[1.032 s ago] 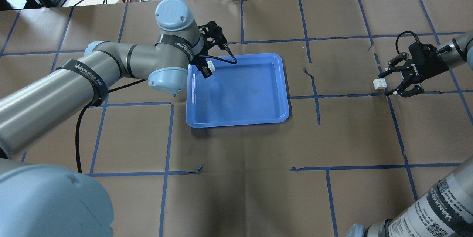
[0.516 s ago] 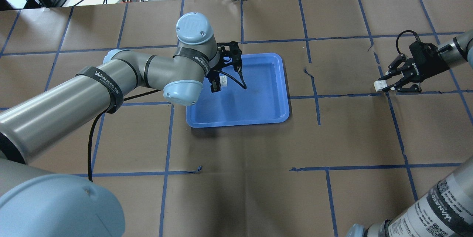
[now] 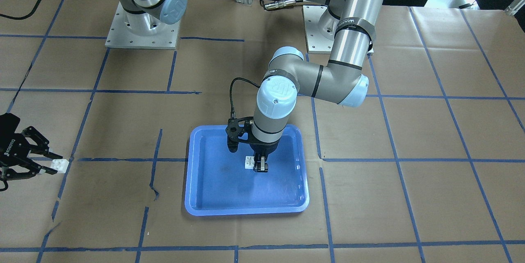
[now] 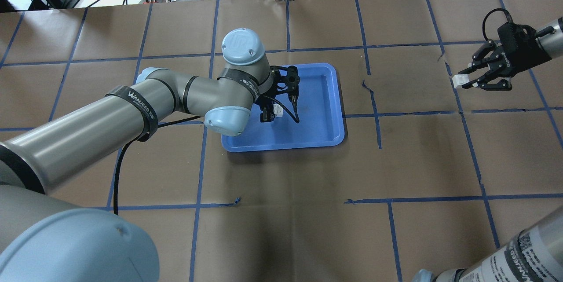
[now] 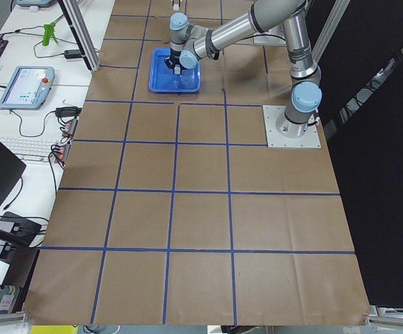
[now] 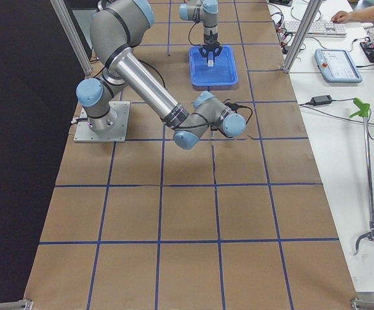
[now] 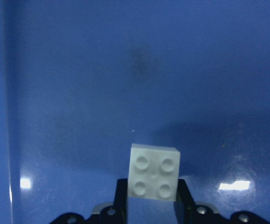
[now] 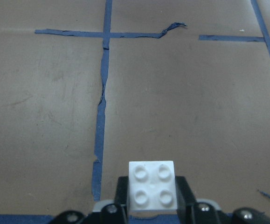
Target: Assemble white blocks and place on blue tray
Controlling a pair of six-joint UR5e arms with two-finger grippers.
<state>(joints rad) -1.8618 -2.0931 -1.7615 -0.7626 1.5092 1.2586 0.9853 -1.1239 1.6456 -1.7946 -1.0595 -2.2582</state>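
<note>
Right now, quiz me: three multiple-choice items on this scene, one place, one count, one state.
1. What is the left gripper over?
A. the blue tray
B. bare brown paper
C. a keyboard

2. How many white blocks are in view?
A. one
B. two
C. three

3. How do the blocks stand?
A. pressed together
B. apart, one in each gripper
C. both lying loose in the tray

Answers:
1 A: the left wrist view shows only blue tray floor under its block.
2 B: the overhead view shows one at each gripper, none elsewhere.
3 B: the right gripper holds its block over the paper, far from the tray.
</note>
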